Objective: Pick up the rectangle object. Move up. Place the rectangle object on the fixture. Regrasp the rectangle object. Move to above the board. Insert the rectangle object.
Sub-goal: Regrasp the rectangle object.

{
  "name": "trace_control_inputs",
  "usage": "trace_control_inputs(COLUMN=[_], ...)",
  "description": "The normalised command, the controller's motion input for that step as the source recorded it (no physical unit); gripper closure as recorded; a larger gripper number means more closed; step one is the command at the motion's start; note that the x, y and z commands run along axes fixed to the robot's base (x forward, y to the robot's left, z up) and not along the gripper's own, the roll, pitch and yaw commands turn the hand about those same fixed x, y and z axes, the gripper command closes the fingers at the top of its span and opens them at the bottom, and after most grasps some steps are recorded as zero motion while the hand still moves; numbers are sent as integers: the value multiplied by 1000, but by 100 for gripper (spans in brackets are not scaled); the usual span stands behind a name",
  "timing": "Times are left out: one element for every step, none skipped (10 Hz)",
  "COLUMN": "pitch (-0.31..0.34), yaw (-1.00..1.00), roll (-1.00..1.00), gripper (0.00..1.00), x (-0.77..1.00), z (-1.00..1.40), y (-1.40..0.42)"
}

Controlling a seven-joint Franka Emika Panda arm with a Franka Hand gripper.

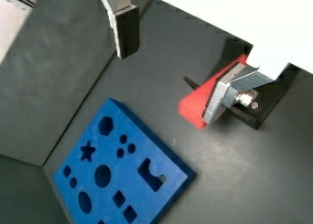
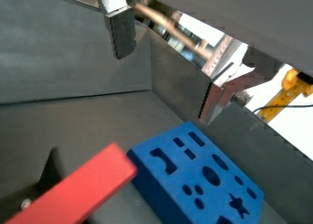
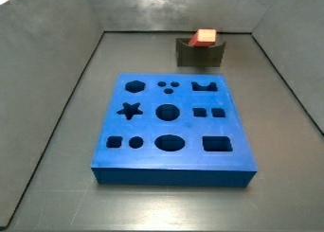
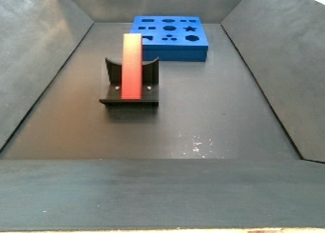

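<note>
The end effector (image 1: 181,54) shows only in both wrist views; its silver fingers (image 2: 120,31) spread apart, gripping nothing

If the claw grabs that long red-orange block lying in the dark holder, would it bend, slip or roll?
The long red-orange block looks rigid, so bending seems unlikely. Its flat faces should not roll, though smooth sides might slip. The open gripper hangs above, empty.
</note>
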Motion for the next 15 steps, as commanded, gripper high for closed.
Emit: trace_control_inputs(pitch=[-1,-5,-10,-14,-21,-24,-32,-36,-40,-46,-49,-49,-44,-39,-32], yaw=[-1,0,0,1,2,2,3,5,5,6,7,7,7,7,7], roll=[1000,1000,1000,1000,1000,1000,1000,1000,1000,1000,1000,1000,1000,1000,1000], gripper=[0,0,0,0,0,0,0,0,0,0,0,0,0,0,0], x=[-70,-52,-49,-56,-47,-45,-41,-40,-34,-22,-17,-19,-17,-11,6], z=[161,37,40,42,13,9,16,18,17,10,10,8,8,9,0], y=[-535,-372,-123,-26,-39,-41,-30,-25,-23,-19,-17,-22,-24,-22,-25])
